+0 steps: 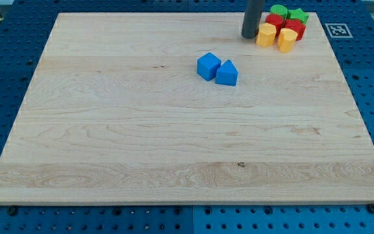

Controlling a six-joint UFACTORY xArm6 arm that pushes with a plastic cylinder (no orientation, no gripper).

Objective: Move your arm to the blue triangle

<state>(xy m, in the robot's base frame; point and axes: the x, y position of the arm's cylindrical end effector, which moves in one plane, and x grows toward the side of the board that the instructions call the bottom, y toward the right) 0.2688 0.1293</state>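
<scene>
Two blue blocks [217,69], six others [282,27].

Board centre: we see the blue cube [208,66] touching the blue triangle [226,73] on its right.
Top-right cluster: six blocks packed on the wooden board [141,143].
My tip [249,36]: just left of the cluster, well apart from the pair.

One camera looks down at a slant from beyond the bench's [109,162] near edge, taking in nearly the whole top; my tip [249,36] shows toward the view's top right.
</scene>
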